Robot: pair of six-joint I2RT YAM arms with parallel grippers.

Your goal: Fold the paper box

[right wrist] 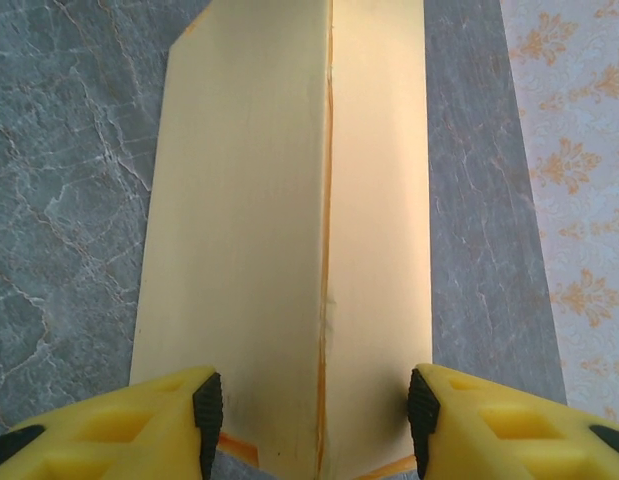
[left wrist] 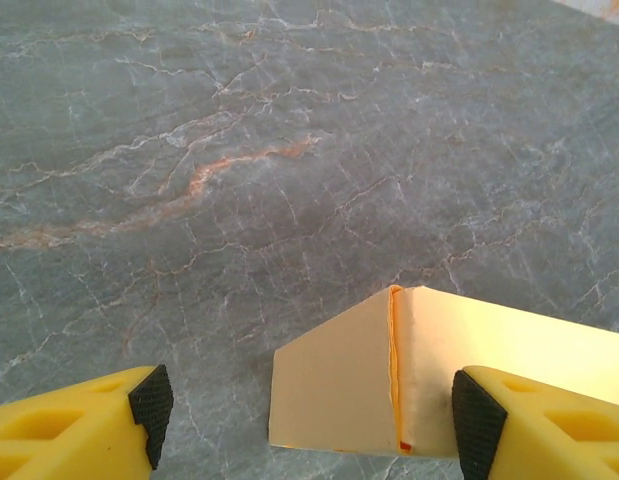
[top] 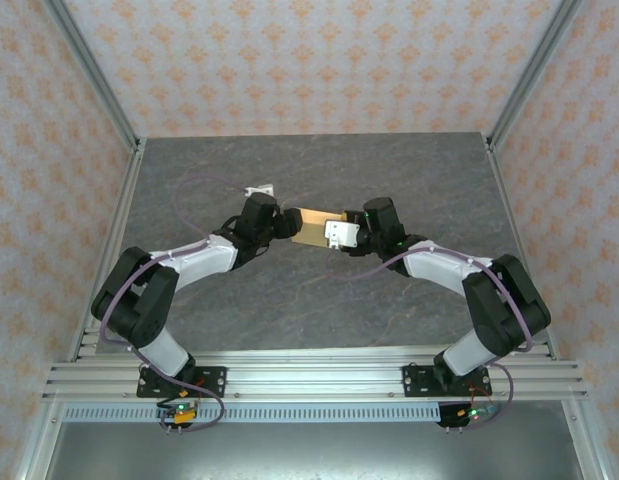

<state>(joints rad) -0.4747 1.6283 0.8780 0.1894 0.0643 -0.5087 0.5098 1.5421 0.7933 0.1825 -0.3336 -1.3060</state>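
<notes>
The paper box (top: 312, 227) is light tan cardboard, partly folded, held up above mid-table between my two grippers. My left gripper (top: 287, 224) is at its left end. In the left wrist view an angled end flap of the box (left wrist: 339, 385) lies between the wide-open jaws (left wrist: 314, 410), close against the right fingertip (left wrist: 477, 420) and far from the left one. My right gripper (top: 339, 236) is at the box's right end. In the right wrist view the creased box (right wrist: 249, 220) runs away from the jaws (right wrist: 314, 415), which straddle the fold line with both pads gripping the box.
A small white wrist camera sits above the grey marble tabletop (top: 319, 160) behind the left gripper. Aluminium posts and patterned walls (top: 309, 60) enclose the table on three sides. The wall (right wrist: 579, 200) stands close on the right of the right wrist view.
</notes>
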